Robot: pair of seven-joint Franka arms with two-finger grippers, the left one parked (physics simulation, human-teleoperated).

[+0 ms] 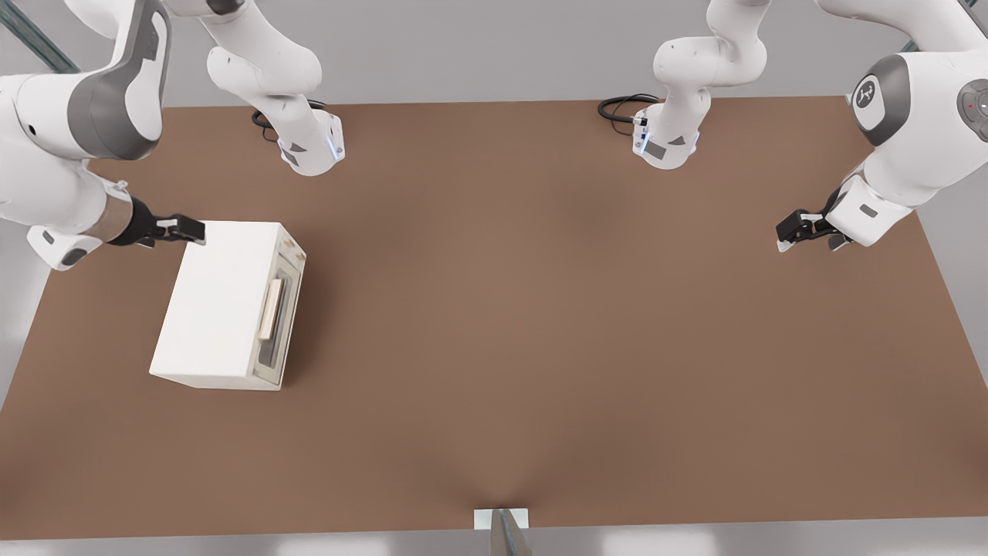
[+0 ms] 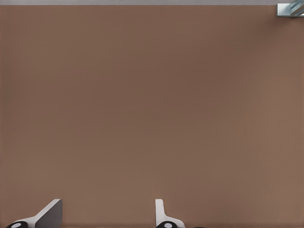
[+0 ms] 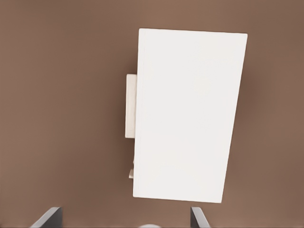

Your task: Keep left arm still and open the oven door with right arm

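The oven (image 1: 220, 305) is being shown at the left of the front view, standing on the brown table (image 1: 540, 324), its plain cream top facing the camera. The oven door (image 1: 279, 316) is being seen edge-on along the box's side toward the front view's right, shut flat against the body, with the pale wooden handle (image 1: 270, 309) running along it and small knobs (image 1: 292, 247) sitting at the door's upper end in the frame.

The right arm (image 1: 69, 154) is being brought in from the upper left of the front view, and its gripper (image 1: 185, 229) is being held at the oven's upper left corner in the frame, over the back edge of the top, on the side away from the door. The door and handle are lying to the lower right of the claw, across the width of the oven's top. Whether the claw is touching the top cannot be told.

In the right wrist view the oven (image 3: 187, 114) is being looked down upon, the handle (image 3: 130, 105) projecting from one long side. The two fingertips (image 3: 47, 218) are being seen spread well apart at the frame's lower edge, nothing being held between them.
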